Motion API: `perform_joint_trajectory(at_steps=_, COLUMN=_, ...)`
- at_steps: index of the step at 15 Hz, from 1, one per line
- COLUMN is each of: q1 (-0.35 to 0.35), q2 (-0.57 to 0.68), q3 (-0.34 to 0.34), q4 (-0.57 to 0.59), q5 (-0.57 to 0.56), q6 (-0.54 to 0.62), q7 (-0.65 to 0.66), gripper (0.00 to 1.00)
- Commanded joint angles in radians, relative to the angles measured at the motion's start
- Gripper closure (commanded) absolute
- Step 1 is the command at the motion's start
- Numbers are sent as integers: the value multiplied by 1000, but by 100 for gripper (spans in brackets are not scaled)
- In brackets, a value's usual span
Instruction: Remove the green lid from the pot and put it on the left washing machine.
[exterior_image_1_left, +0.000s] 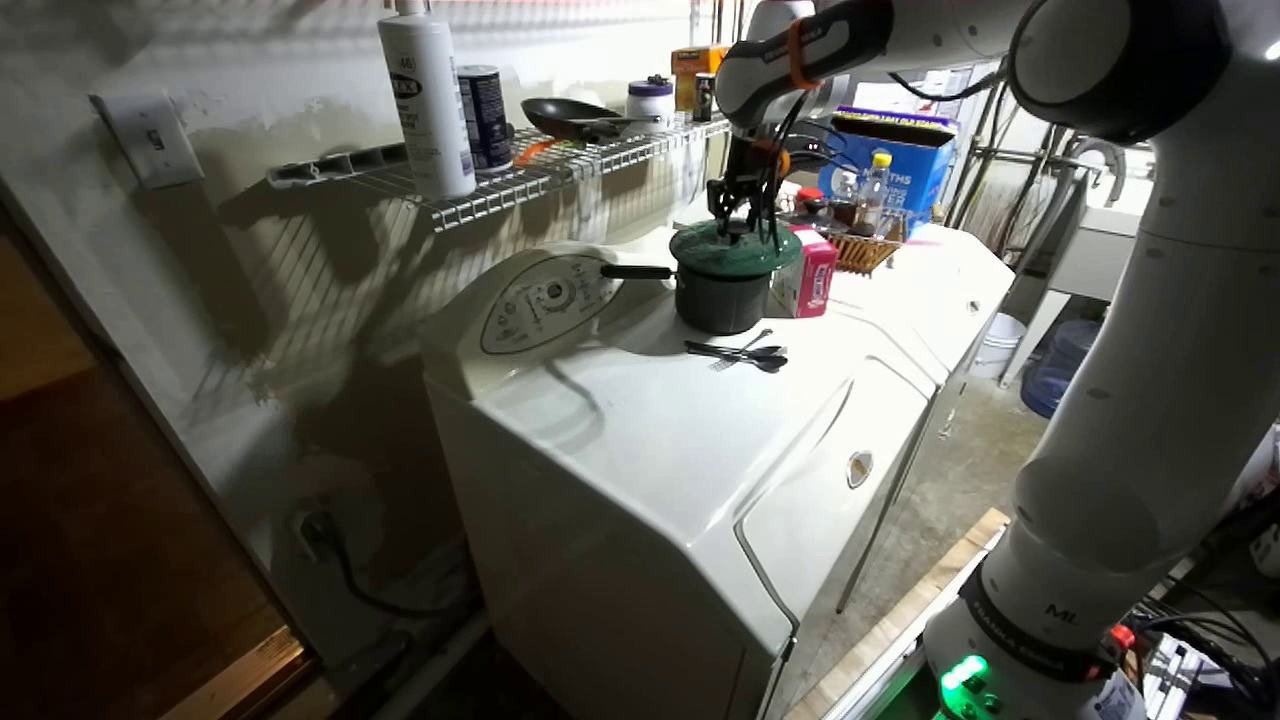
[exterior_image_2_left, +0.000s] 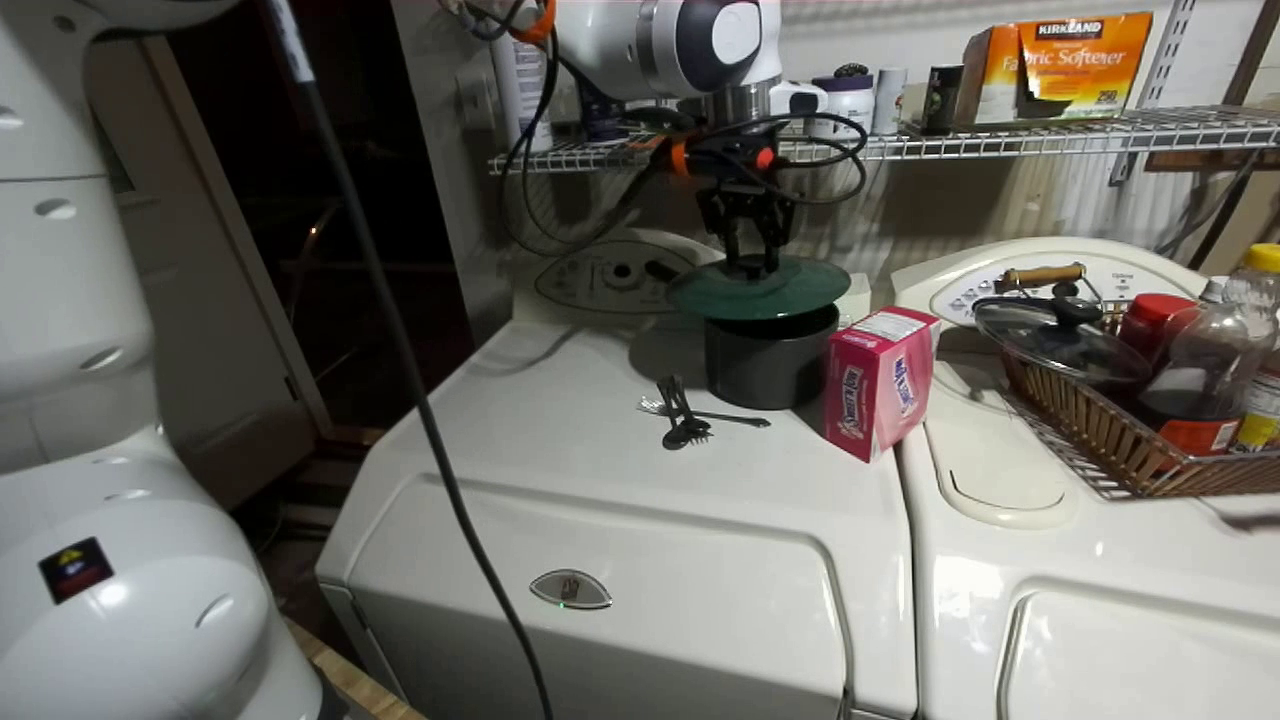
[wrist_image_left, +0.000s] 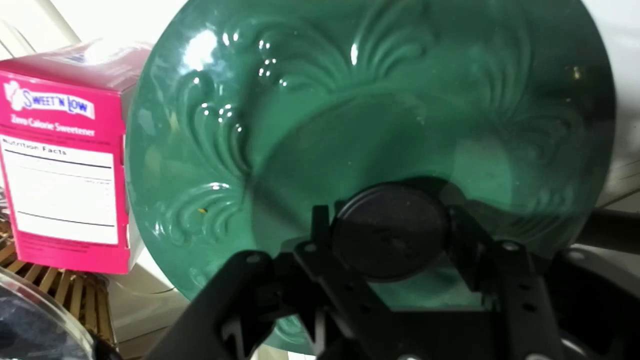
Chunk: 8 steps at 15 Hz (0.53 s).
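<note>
The green lid (exterior_image_1_left: 720, 258) is a round dark-green disc. In an exterior view the green lid (exterior_image_2_left: 712, 298) sits just above the pot (exterior_image_2_left: 765, 365), slightly tilted, with the pot's dark opening showing beneath its right part. My gripper (exterior_image_2_left: 752, 268) points down with its fingers shut on the lid's dark knob. In the wrist view the fingers (wrist_image_left: 386, 220) touch both sides of the knob, and the lid (wrist_image_left: 325, 140) fills most of the picture. The pot (exterior_image_1_left: 720, 303) stands on the left washing machine (exterior_image_1_left: 620, 440), its handle toward the control panel.
Black cutlery (exterior_image_2_left: 680, 415) lies in front of the pot. A pink sweetener box (exterior_image_2_left: 880, 385) stands close beside it. A basket (exterior_image_2_left: 1100, 440) with bottles and a glass lid is on the adjoining machine. A wire shelf (exterior_image_1_left: 560, 165) with bottles and a pan hangs above.
</note>
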Motion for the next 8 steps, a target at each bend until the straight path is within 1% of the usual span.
perform_joint_trajectory(at_steps=1, q1=7, q2=-166, q3=14, q4=-102, q5=-21, q6=-6, q7=-37, gripper=66)
perform_joint_trajectory(at_steps=5, q1=21, q2=-274, q3=37, q4=-206, q5=11, q6=-69, q7=-141, gripper=66)
perform_joint_trajectory(at_steps=8, q1=44, q2=-348, q3=54, q4=-286, q5=14, q6=-71, q7=-207, gripper=66)
